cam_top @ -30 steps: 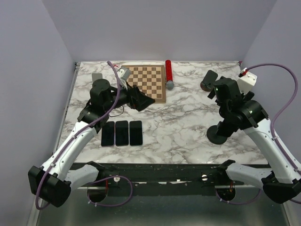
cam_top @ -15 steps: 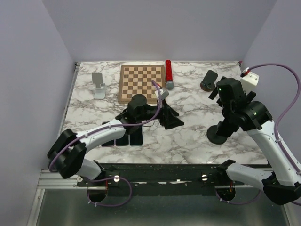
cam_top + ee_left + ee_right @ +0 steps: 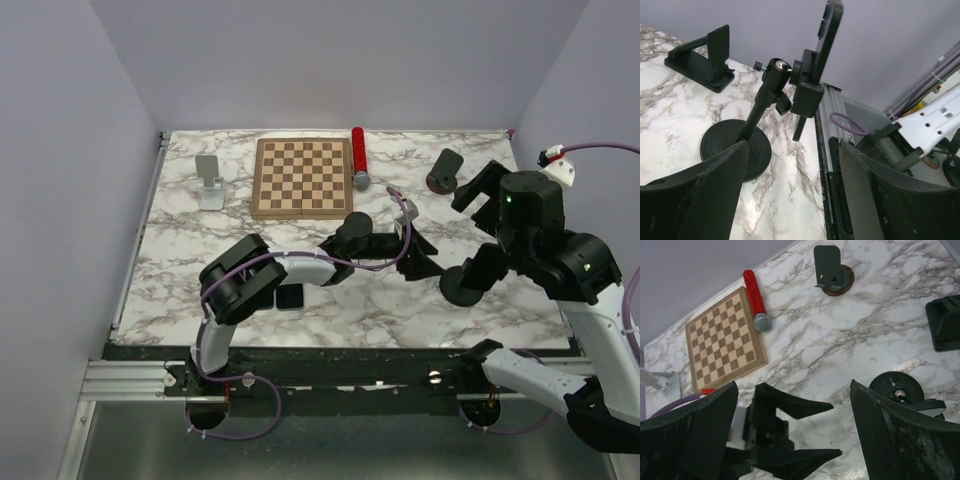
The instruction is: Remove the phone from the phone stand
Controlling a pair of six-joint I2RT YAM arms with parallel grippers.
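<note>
1. The phone [image 3: 829, 27] appears in the left wrist view as a dark slab seen edge-on. It is still clamped at the top of the phone stand [image 3: 760, 102], so the removal is not yet done.
2. The stand rises on a tilted pole from a round base at the right side of the bench [image 3: 180, 240].
3. The left pincer [image 3: 792, 155] is spread, with nothing between its fingers. It points at the stand from close by, lower than the phone, and touches neither.
4. The right pincer [image 3: 792, 390] is also spread wide and empty. It hangs above the bench, near the stand's base.
5. By my judgement the approach is nearly finished. Every real step is left: reaching the phone, gripping it, drawing it out of the clamp and setting it down.
</note>
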